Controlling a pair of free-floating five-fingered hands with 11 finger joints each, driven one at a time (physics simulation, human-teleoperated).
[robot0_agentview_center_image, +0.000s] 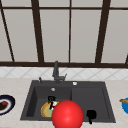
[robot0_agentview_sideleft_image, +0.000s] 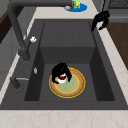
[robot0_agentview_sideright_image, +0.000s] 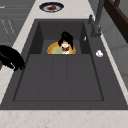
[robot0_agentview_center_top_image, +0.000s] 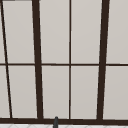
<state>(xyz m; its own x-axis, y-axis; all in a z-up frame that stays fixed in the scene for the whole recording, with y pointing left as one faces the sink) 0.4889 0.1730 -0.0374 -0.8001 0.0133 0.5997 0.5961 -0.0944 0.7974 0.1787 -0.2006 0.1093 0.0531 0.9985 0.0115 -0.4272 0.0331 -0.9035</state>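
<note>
We see a dark double sink (robot0_agentview_center_image: 107, 105) set into a pale stone surface (robot0_agentview_sideright_image: 62, 117), with a window behind it. In the sink's deep left basin lies a yellow plate (robot0_agentview_sideleft_image: 75, 87) with a brown rim and a greenish centre. The left robot hand (robot0_agentview_sideleft_image: 60, 71) hangs over the plate's near-faucet edge, its fingers curled down around a small red and white cup (robot0_agentview_sideleft_image: 62, 78) that sits on the plate. From the right side view, the same cup (robot0_agentview_sideright_image: 65, 48) stands upright under the hand (robot0_agentview_sideright_image: 66, 37), against the plate (robot0_agentview_sideright_image: 53, 48).

The right robot hand (robot0_agentview_center_image: 91, 114) floats above the front rim of the sink's shallow right half, well apart from the cup. In the left side view it (robot0_agentview_sideleft_image: 100, 20) shows its fingers drooping and loosely bent, holding nothing.

A large red ball (robot0_agentview_center_image: 67, 115) sits at the front of the scene, covering part of the plate in the front view. A dark faucet (robot0_agentview_center_image: 56, 71) rises behind the sink. On the surface to the left rests a dark blue plate (robot0_agentview_center_image: 6, 103) with something red on it; to the right lies a bright blue plate (robot0_agentview_sideleft_image: 80, 7).
</note>
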